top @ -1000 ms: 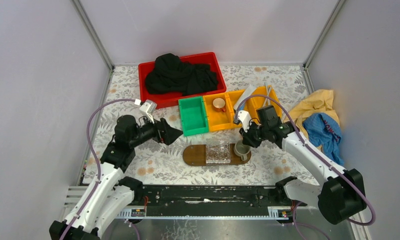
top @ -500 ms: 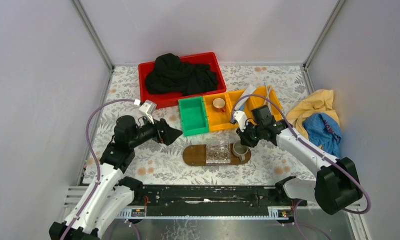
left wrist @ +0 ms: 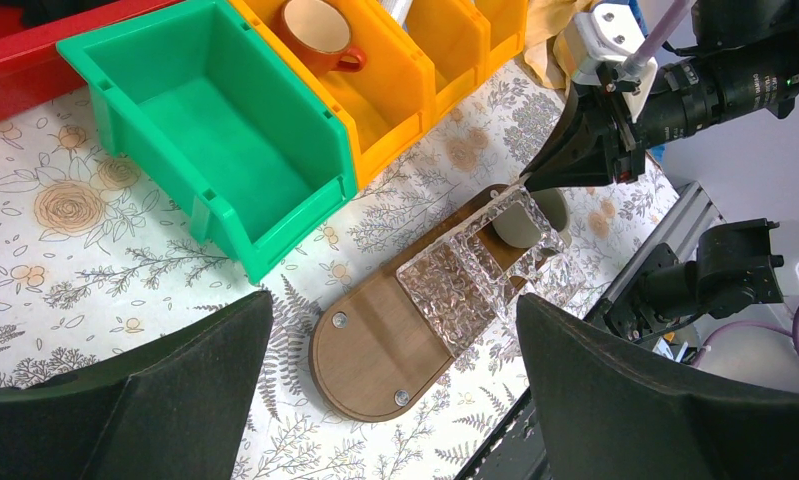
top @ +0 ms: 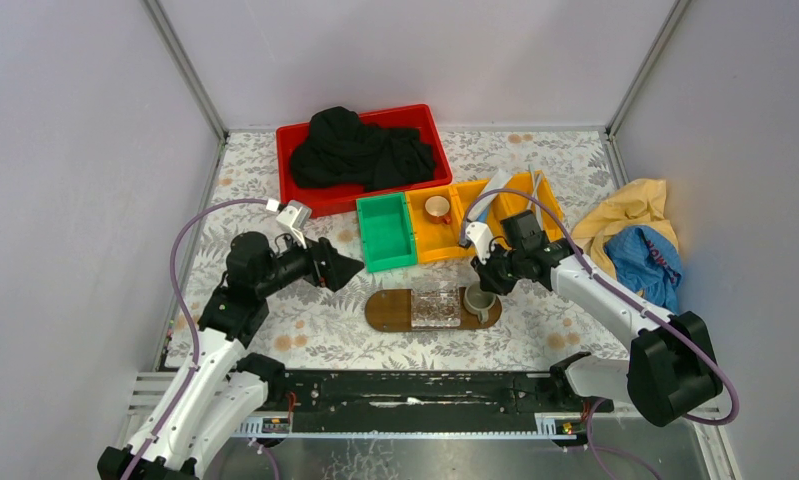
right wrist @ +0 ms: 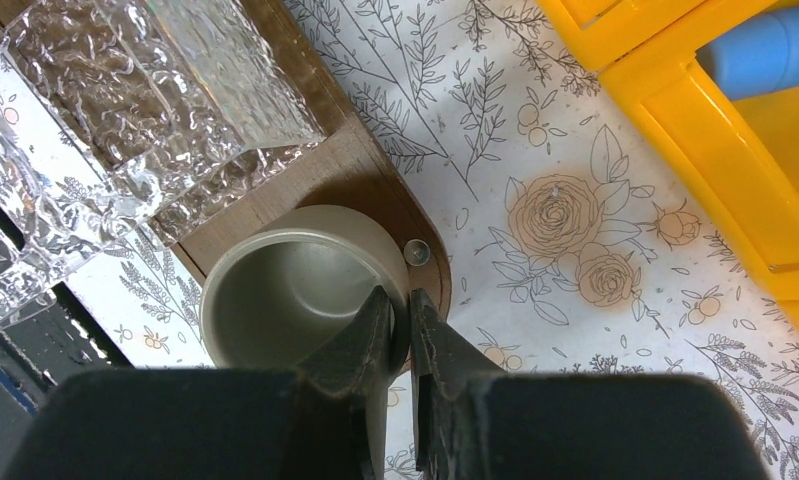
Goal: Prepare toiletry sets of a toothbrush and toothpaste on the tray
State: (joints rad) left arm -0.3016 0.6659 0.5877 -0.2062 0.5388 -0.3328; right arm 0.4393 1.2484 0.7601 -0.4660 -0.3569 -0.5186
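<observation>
Progress: early. Tray (top: 385,311) sits mid-way along the near edge of the bench (top: 255,170), with no toothbrush and no toothpaste on it. It carries a clear box (top: 435,302) and, on its right end, a grey cup (right wrist: 295,290). Blue toothpaste (right wrist: 775,45) lies in a yellow bin (right wrist: 735,130) toward the far right of the bench. Thin pale sticks in that bin are probably the toothbrush (top: 538,187), too small to be sure. All sets left to do.

Right arm: reaches in over the tray's right end. Right pincer (right wrist: 400,300) is clenched on the cup's rim, one finger inside, one outside.

Left arm: bent, hovering above the bench left of the tray. Left pincer (top: 350,267) is spread wide, holding nothing.
</observation>
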